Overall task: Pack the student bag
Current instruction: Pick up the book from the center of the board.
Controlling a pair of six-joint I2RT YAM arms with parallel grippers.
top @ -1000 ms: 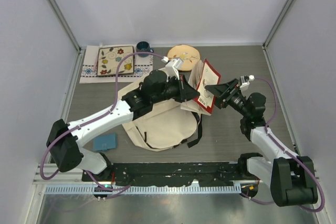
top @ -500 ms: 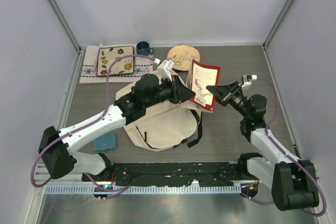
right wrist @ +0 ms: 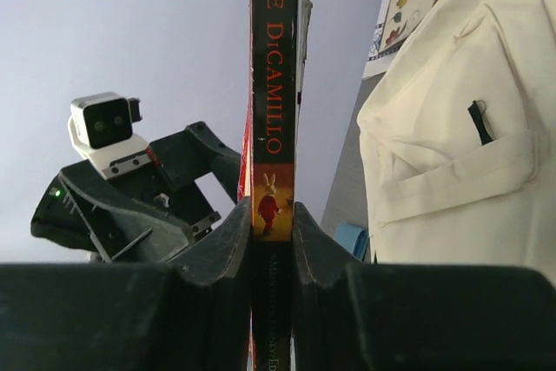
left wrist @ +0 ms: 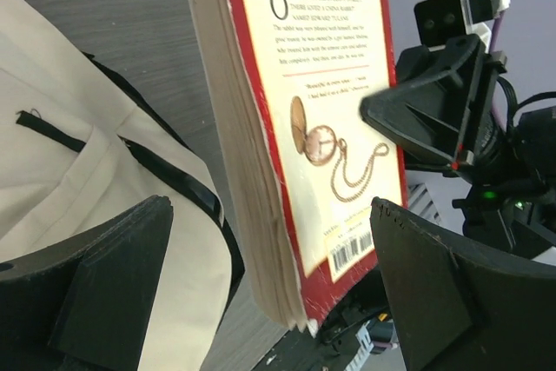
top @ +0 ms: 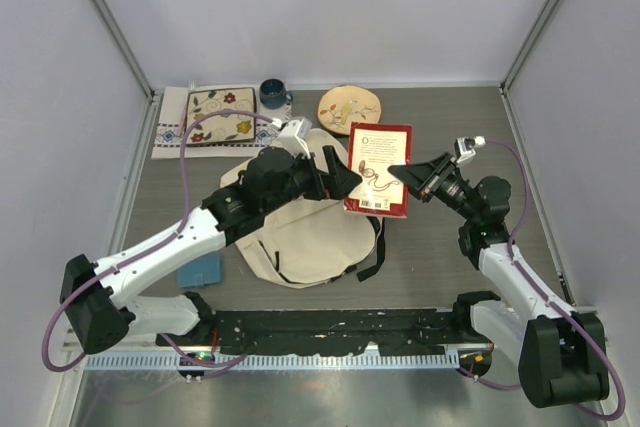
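Clamping the red paperback [top: 380, 162] spine-on in our right gripper [top: 402, 169], left gripper [top: 342, 169] spread empty, we should lower it into the student bag [top: 300, 237].

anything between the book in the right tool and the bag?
Yes. The left tool, open, hangs over the top end of the student bag, right beside the page edge of the book, so it sits between book and bag. The right tool grips the book's spine. Whether the bag's mouth is open cannot be told.
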